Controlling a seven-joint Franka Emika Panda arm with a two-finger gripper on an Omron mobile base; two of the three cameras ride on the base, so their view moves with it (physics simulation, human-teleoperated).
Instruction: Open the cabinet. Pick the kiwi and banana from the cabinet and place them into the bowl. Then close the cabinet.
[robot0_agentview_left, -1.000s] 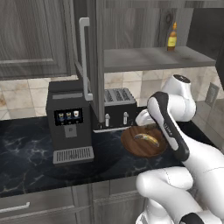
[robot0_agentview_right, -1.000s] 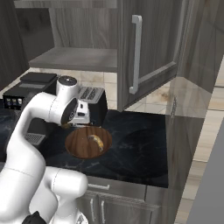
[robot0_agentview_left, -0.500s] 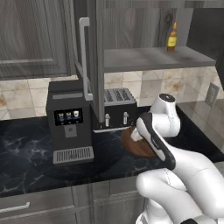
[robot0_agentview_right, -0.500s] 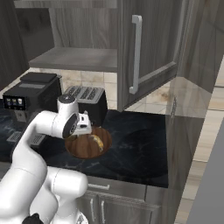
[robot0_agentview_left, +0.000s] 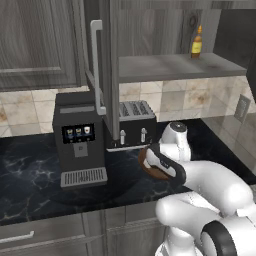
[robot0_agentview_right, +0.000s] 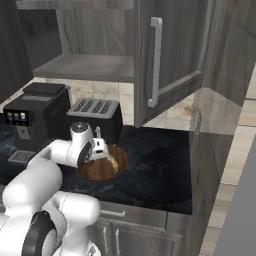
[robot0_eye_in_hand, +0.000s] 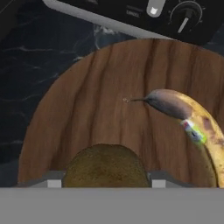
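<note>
The dark wooden bowl (robot0_eye_in_hand: 109, 100) lies right under my hand on the black counter, in front of the toaster. The banana (robot0_eye_in_hand: 192, 122), yellow with brown patches, rests in its right half. My gripper (robot0_eye_in_hand: 107, 181) is shut on the fuzzy brown kiwi (robot0_eye_in_hand: 105, 164), held low over the bowl's near side. From the right base view the gripper (robot0_agentview_right: 100, 149) hangs over the bowl (robot0_agentview_right: 97, 172), and the banana (robot0_agentview_right: 114, 162) peeks out beside it. The cabinet (robot0_agentview_right: 170, 55) stands open above, its grey shelf (robot0_agentview_left: 170, 65) bare except for a bottle.
An amber bottle (robot0_agentview_left: 197, 42) stands at the back of the shelf. The toaster (robot0_agentview_right: 95, 115) sits just behind the bowl, and the coffee machine (robot0_agentview_left: 80, 137) is to its left. The open left door (robot0_agentview_left: 102, 60) juts out over the counter.
The arm has come down and the hand with the kiwi has sunk a little lower, to just over the bowl. The banana and bowl have not moved.
</note>
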